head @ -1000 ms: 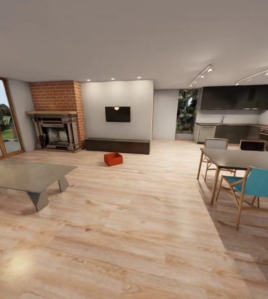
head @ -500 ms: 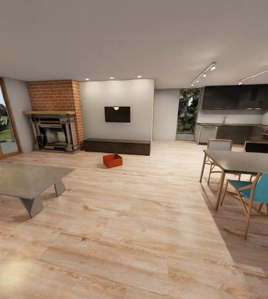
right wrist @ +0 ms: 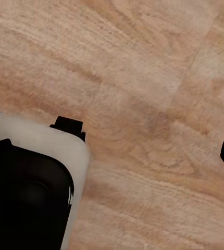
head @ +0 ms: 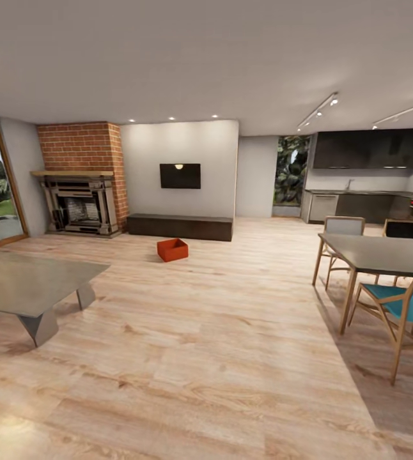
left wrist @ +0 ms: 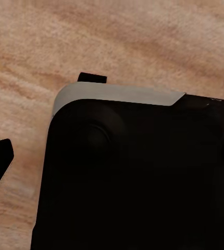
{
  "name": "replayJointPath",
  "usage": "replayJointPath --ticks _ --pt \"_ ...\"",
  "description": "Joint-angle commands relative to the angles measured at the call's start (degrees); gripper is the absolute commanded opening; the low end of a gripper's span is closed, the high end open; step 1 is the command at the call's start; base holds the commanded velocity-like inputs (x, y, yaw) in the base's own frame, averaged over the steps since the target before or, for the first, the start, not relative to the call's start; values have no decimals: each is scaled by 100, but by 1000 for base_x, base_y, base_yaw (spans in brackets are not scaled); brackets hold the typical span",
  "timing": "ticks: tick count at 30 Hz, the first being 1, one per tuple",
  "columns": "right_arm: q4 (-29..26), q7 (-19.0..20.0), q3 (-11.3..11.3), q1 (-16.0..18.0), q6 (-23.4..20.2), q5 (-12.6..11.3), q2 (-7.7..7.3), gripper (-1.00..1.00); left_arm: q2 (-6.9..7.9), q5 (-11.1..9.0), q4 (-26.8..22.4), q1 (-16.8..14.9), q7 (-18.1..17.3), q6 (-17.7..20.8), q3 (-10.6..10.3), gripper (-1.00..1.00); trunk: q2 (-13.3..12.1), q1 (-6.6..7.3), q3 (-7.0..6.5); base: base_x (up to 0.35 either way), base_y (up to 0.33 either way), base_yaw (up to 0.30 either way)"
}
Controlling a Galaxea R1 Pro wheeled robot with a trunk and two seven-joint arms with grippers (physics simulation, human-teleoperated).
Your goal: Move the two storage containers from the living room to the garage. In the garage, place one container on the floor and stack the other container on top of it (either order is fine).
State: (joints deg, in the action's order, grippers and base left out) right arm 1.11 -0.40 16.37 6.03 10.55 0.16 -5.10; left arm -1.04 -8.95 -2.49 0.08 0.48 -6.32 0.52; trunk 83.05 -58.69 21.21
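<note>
You're facing the living room: grey table (head: 31, 281) nearest, then one red container (head: 172, 249) on the wood floor (head: 219, 358) just before the bench (head: 179, 227), fireplace (head: 78, 204) beyond. Both grippers' jaws are apart.

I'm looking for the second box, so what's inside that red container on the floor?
The red container sits open-topped on the wood floor before the dark bench. Its visible interior looks empty, though the near wall hides part of the bottom.
</note>
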Motion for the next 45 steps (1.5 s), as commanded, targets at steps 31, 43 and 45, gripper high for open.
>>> replayJointPath --ticks 31,43,45 --pt "12 -1 16 4 26 2 9 100 -2 -37 -5 1 5 -10 1 100 3 -4 5 323 0 -147" --pt "12 4 24 5 26 10 15 100 -2 -37 -5 1 5 -10 1 100 3 -4 5 323 0 -5" --pt "12 1 25 6 26 10 14 100 -2 -37 -5 1 5 -10 1 100 3 -4 5 323 0 3"
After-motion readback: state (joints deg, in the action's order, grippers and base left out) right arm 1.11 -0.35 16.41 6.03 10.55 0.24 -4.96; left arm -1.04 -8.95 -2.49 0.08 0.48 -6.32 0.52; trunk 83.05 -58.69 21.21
